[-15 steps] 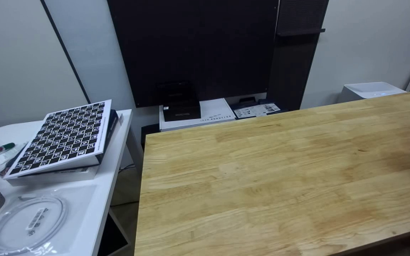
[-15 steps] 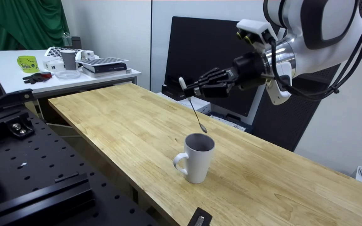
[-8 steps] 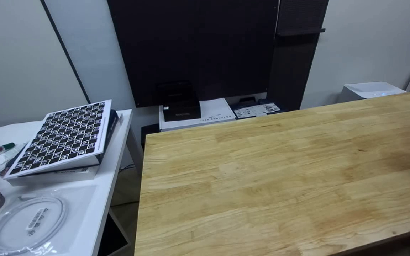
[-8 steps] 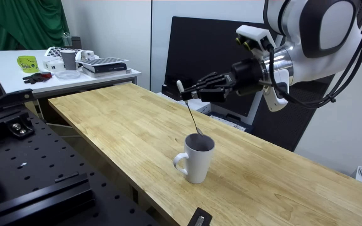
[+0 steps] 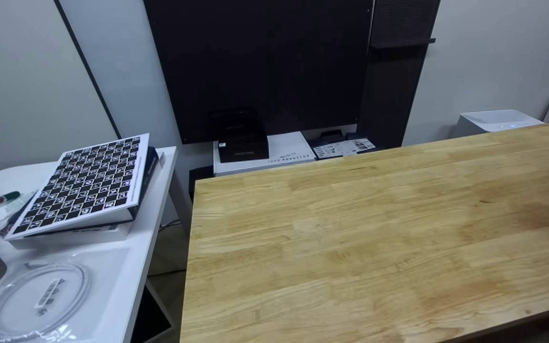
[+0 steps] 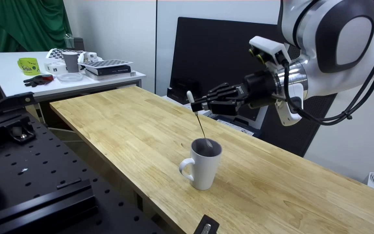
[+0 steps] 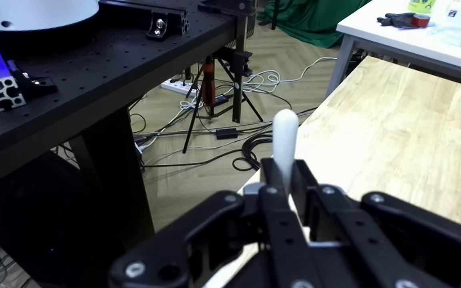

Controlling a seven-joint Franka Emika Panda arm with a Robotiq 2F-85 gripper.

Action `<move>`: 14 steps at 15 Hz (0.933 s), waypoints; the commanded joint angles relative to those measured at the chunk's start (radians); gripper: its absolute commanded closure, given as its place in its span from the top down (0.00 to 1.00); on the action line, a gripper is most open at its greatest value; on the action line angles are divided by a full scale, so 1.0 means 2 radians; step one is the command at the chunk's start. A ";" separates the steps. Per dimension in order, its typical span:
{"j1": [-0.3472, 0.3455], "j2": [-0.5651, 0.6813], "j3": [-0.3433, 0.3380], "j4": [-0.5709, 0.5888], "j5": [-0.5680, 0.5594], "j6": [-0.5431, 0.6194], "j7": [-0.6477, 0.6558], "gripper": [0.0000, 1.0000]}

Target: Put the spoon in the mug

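Spoon (image 6: 200,123) tilted, white end up, bowl showing within the mouth of the upright mug (image 6: 205,169). Claw (image 7: 285,175) pinching the spoon's handle. Mug on the wooden table (image 6: 135,136), by eye nearer the long edge facing the black bench (image 6: 65,159).

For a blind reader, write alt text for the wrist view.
A gripper clamps the spoon by its white handle, rounded end up. Beyond, cables lie on the floor between a black bench at picture left and a wooden table at picture right.
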 commanded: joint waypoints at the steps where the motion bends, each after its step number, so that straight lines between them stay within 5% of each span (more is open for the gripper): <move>1: -0.029 0.075 0.012 0.083 0.016 -0.034 0.014 0.03; 14: -0.029 0.128 0.008 0.108 0.048 -0.032 0.022 0.03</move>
